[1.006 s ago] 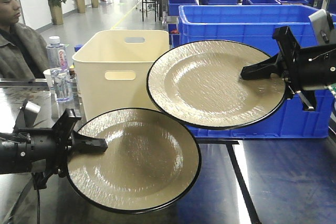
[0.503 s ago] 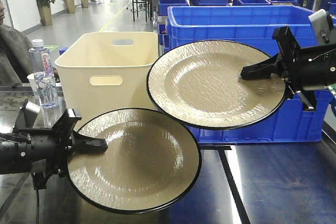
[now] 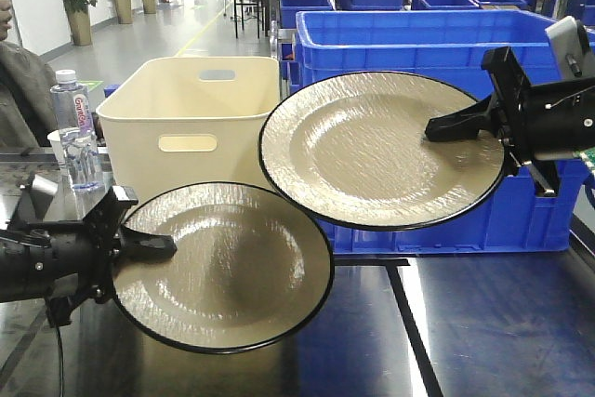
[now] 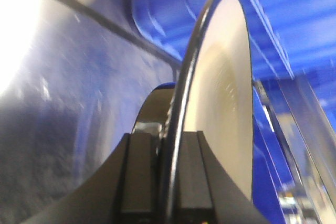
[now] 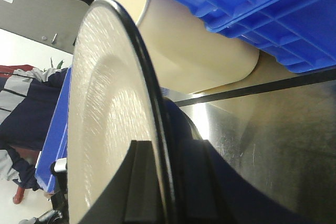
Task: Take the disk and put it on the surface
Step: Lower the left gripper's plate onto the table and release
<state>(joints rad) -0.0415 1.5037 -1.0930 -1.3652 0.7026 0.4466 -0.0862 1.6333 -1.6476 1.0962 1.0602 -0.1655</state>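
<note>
Jaws clenched on disk rims, both arms. Dark glossy bench (image 3: 502,323) with black tape lines; blue crate (image 3: 437,39) and cream bin (image 3: 186,127) at back. Held up before crate: right disk (image 3: 381,151) in right gripper (image 3: 446,127); lower, well above bench: left disk (image 3: 223,267) in left gripper (image 3: 153,246).

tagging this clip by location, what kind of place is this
Probably a factory or warehouse floor: stacked blue plastic crates, a cream tote bin, and a metal tabletop marked with black tape, with a long open aisle behind.
</note>
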